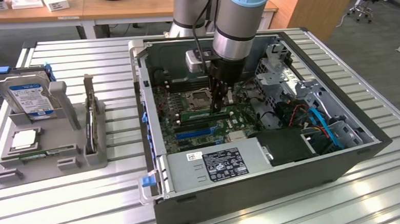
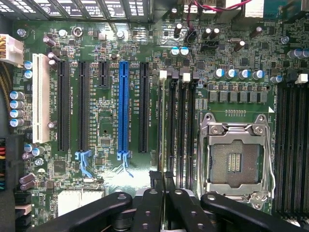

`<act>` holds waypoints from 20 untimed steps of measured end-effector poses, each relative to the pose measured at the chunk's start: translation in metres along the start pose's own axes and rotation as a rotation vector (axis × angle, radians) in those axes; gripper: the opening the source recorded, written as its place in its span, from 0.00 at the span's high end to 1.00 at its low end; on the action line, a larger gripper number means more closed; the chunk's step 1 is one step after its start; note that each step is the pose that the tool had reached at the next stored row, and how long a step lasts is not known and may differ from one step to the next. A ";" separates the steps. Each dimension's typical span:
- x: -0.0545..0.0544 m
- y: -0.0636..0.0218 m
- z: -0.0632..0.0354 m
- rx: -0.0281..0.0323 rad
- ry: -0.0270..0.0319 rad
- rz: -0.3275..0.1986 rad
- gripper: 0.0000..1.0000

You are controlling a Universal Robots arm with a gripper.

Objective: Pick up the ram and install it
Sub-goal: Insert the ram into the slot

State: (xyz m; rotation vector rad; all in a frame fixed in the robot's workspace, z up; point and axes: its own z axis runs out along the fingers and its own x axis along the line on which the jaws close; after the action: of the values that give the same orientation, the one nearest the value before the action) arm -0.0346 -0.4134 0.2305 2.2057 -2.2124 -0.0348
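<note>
We judge the installing step in hand: the fingers (image 2: 155, 193), nearly pressed together, seem to pinch the ram (image 1: 197, 113) above the memory slots (image 2: 179, 121) beside the CPU socket (image 2: 236, 162), where alignment will matter.

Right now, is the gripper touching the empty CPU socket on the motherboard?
Apart. The wrist view shows the gripper off to one side of the CPU socket, with black memory slots lying between them.

Gripper (image 1: 217, 110) inside case (image 1: 259, 193); holder (image 1: 52, 156) (hard drive (image 1: 28, 98) in it) at exterior view's left.
</note>
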 end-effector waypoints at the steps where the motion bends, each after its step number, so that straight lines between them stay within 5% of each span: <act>1: 0.000 -0.0002 0.0000 0.0000 0.0000 0.000 0.88; 20: 0.000 -0.0005 0.0001 0.0000 -0.0003 0.012 0.88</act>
State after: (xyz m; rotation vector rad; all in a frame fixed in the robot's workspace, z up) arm -0.0341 -0.4136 0.2304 2.1929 -2.2253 -0.0350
